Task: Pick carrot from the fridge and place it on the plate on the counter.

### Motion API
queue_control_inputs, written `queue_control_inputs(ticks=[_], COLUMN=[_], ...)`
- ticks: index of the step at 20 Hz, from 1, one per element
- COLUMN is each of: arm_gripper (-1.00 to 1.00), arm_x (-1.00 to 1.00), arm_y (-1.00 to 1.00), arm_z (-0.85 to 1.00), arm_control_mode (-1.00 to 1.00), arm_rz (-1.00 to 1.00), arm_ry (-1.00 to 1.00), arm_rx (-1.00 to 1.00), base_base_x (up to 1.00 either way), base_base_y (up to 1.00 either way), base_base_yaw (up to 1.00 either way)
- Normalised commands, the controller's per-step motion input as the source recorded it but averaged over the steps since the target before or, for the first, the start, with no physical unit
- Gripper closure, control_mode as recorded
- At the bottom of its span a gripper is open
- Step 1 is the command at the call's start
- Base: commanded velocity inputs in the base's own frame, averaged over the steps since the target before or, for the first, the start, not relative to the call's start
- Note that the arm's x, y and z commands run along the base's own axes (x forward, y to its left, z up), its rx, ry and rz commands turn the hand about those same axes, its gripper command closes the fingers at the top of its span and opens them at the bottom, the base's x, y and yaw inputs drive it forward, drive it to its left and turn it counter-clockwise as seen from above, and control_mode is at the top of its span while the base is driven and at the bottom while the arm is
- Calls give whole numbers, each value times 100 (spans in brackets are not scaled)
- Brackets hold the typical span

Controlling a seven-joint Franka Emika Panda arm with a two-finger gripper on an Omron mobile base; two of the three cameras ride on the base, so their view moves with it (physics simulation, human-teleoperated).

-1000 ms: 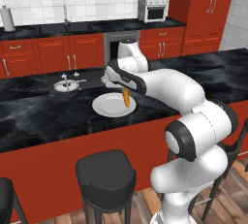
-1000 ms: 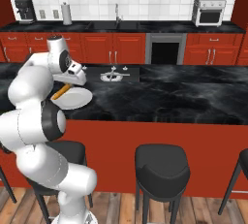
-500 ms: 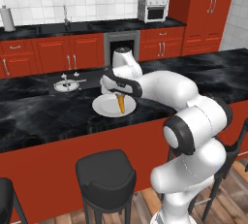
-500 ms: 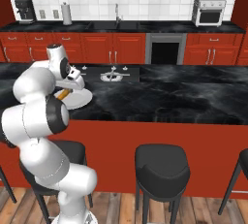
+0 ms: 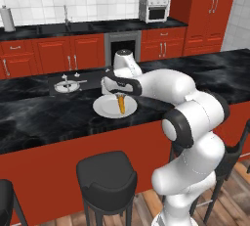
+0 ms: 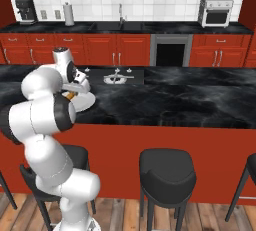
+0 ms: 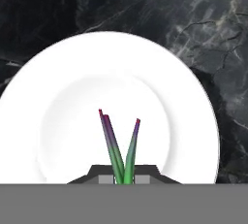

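Left base view: the gripper (image 5: 120, 93) hangs right over the plate (image 5: 103, 107) on the counter (image 5: 44, 117), clamped on the carrot (image 5: 121, 104), tip pointing down. Right base view: carrot (image 6: 70, 95) peeks out beside the arm. Hand view: green stems (image 7: 118, 152) above the plate (image 7: 72, 87).

Here's the glossy white robot arm (image 5: 161, 85), built from fat rounded segments like smooth pipe sections. Dark charcoal rings mark some joints, most clearly at the big black-rimmed elbow (image 5: 178, 128). From the right base view, the same bulbous white shells (image 6: 42, 120) stack up with black bands between them. At the far end sits a rounded white wrist cap (image 5: 123, 59), and beneath it the two-finger gripper (image 5: 118, 91) in white casing.
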Motion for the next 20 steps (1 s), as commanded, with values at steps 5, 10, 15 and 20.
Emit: queue_control_inputs(ticks=[5,10,15,20], arm_gripper=[-100,-100,-100,-100], arm_x=[24,2,0,0], arm_y=[0,3,0,0], arm_z=[-9,-1,0,2], arm_control_mode=[-100,-100,-100,-100], arm_rz=[0,0,0,0], arm_ry=[-3,-1,0,0], arm_rx=[0,0,0,0], base_base_x=[0,0,0,0], base_base_y=[0,0,0,0], base_base_yaw=[0,0,0,0])
